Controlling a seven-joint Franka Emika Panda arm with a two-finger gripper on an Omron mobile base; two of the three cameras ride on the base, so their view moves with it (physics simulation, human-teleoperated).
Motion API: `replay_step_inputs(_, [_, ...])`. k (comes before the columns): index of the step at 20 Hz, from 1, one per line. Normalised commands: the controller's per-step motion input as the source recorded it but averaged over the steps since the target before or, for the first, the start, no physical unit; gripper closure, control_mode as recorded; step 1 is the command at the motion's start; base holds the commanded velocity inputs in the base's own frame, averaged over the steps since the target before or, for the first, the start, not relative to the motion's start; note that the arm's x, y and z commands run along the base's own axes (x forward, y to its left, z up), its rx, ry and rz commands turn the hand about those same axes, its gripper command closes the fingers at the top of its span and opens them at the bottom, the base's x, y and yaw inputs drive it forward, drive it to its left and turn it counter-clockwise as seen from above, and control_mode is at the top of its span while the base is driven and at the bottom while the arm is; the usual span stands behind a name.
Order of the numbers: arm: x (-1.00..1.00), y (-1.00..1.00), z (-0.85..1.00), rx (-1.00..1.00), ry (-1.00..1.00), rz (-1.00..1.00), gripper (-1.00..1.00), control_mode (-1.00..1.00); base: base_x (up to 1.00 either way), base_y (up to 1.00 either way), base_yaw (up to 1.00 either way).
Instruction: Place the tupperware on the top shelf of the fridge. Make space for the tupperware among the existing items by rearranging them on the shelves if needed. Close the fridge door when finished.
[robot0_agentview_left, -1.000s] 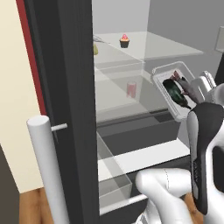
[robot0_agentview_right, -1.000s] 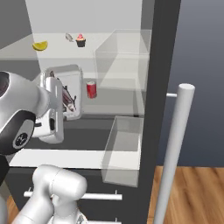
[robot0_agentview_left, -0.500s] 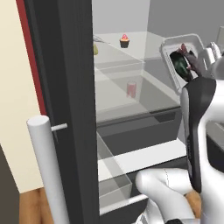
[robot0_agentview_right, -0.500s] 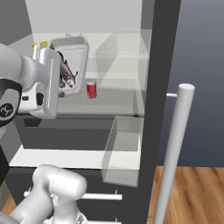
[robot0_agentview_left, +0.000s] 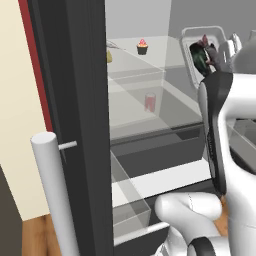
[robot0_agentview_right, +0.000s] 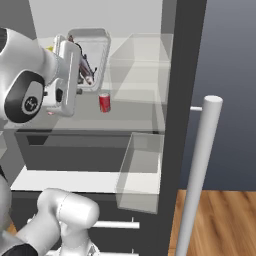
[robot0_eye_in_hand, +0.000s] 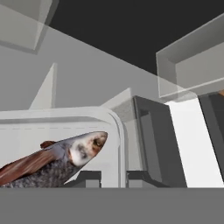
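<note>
The tupperware (robot0_agentview_left: 201, 49) is a white tub tipped up on its edge, with dark green and reddish food inside. It hangs at the height of the top shelf (robot0_agentview_left: 150, 67), at the shelf's right front. My gripper (robot0_agentview_left: 222, 50) is shut on its rim. In the right base view the tupperware (robot0_agentview_right: 94, 56) stands beside the gripper (robot0_agentview_right: 75, 67). In the hand view the tub's rim (robot0_eye_in_hand: 114, 131) passes between my fingertips (robot0_eye_in_hand: 89, 178). A cupcake (robot0_agentview_left: 142, 47) and a yellow item (robot0_agentview_left: 108, 56) sit on the top shelf. A red can (robot0_agentview_left: 149, 101) stands one shelf lower.
Both fridge doors are open: the left door (robot0_agentview_left: 75, 100) with its silver handle (robot0_agentview_left: 52, 190), the right door (robot0_agentview_right: 182, 75) with its handle (robot0_agentview_right: 200, 170). Clear door bins (robot0_agentview_left: 127, 197) (robot0_agentview_right: 140, 170) jut inward. Drawers (robot0_agentview_left: 160, 150) lie below the shelves.
The arm has lifted the tupperware from the middle shelf's height up to the top shelf's height, and the tub has tipped more upright.
</note>
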Motion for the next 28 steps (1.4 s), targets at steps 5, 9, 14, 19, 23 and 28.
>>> replay_step_inputs(5, [0.61, -0.24, 0.18, 0.03, -0.03, 0.00, 1.00, -1.00, 0.00, 0.00, 0.00])
replay_step_inputs(9, [0.72, -0.14, 0.13, 0.02, 0.02, 0.00, 1.00, -1.00, 0.00, 0.00, 0.00])
replay_step_inputs(14, [0.75, -0.09, 0.10, 0.00, 0.00, 0.00, 1.00, -1.00, 0.00, 0.00, 0.00])
replay_step_inputs(19, [0.77, -0.14, 0.14, 0.00, 0.00, 0.00, 1.00, -1.00, 0.00, 0.00, 0.00])
replay_step_inputs(23, [0.74, -0.12, 0.12, 0.00, 0.00, 0.00, 1.00, -1.00, 0.00, 0.00, 0.00])
replay_step_inputs(28, [0.68, -0.09, 0.09, 0.00, 0.00, 0.00, 1.00, -1.00, 0.00, 0.00, 0.00])
